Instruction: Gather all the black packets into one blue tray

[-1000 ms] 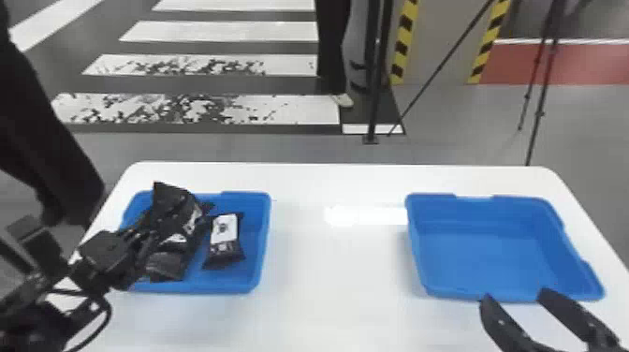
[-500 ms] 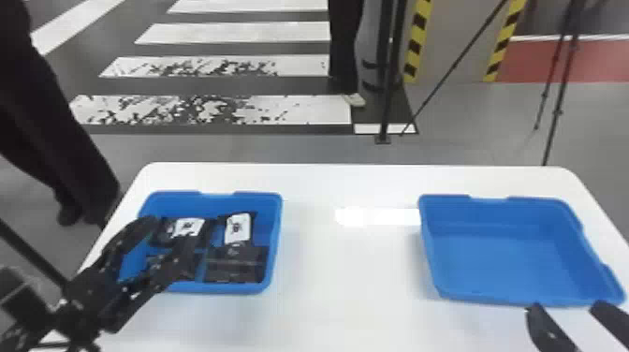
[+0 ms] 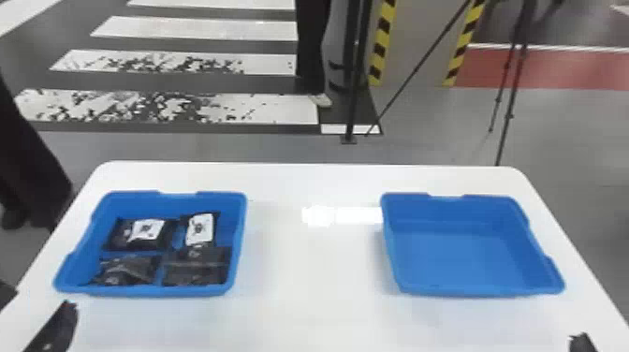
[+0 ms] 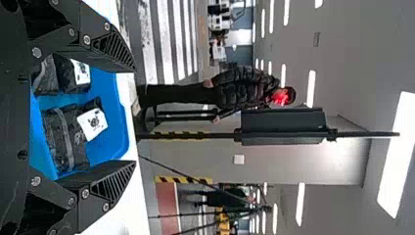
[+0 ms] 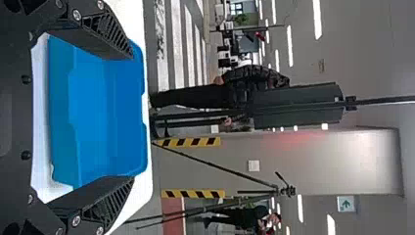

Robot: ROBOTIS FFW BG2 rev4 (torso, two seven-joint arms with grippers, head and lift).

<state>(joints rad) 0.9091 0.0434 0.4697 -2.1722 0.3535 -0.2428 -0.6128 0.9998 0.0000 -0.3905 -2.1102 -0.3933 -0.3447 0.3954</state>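
In the head view, the left blue tray holds several black packets, among them one at the back left and one at the front right. My left gripper is at the lower left, nearer than that tray. The right blue tray has nothing in it. A tip of my right gripper shows at the lower right edge. In the left wrist view my left gripper stands open, packets beyond its fingers. In the right wrist view my right gripper is open, the bare tray beyond.
Both trays stand on a white table, with a wide stretch of tabletop between them. Behind the table are a black stand and a tripod.
The left gripper has drawn back from over the left tray towards the lower left, and the packets there lie flat. The right gripper has shifted towards the lower right in the head view.
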